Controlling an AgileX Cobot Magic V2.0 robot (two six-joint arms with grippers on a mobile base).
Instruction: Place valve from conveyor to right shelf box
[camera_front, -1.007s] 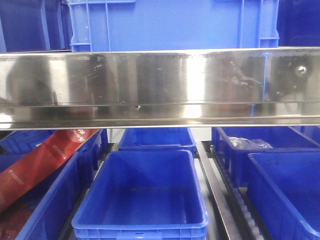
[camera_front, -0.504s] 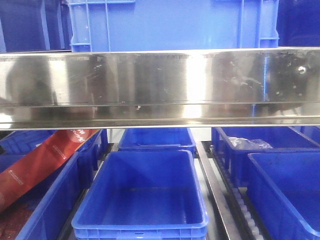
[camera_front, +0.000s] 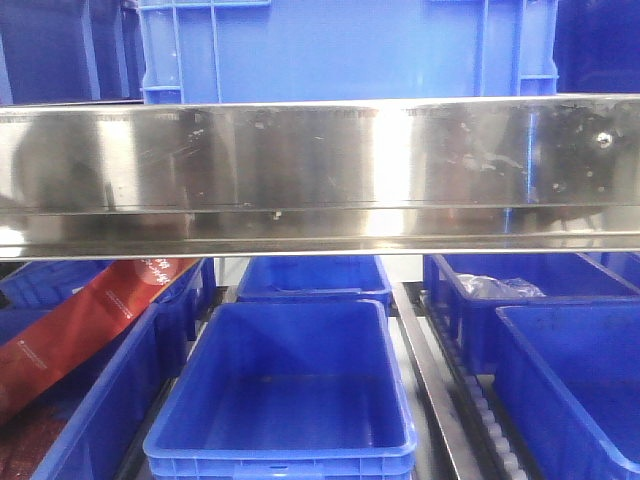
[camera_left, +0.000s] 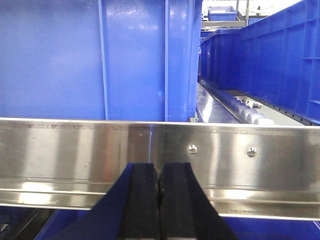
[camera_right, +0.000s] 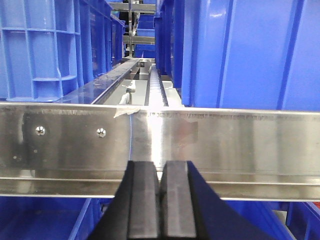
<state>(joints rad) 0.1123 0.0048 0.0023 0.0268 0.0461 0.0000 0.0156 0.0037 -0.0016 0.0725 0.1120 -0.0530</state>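
A shiny steel shelf rail (camera_front: 320, 175) runs across the front view, with a blue crate (camera_front: 345, 50) standing on the shelf above it. Below it sits an empty blue box (camera_front: 285, 385) in the middle, another blue box (camera_front: 575, 385) to its right, and a red bag (camera_front: 85, 325) leaning on the left. Neither the valve nor the conveyor appears in any view. The left gripper (camera_left: 159, 200) faces the rail, its black fingers (camera_left: 142, 200) pressed together on nothing. The right gripper (camera_right: 160, 202) also faces a rail, fingers (camera_right: 177, 202) closed together and empty.
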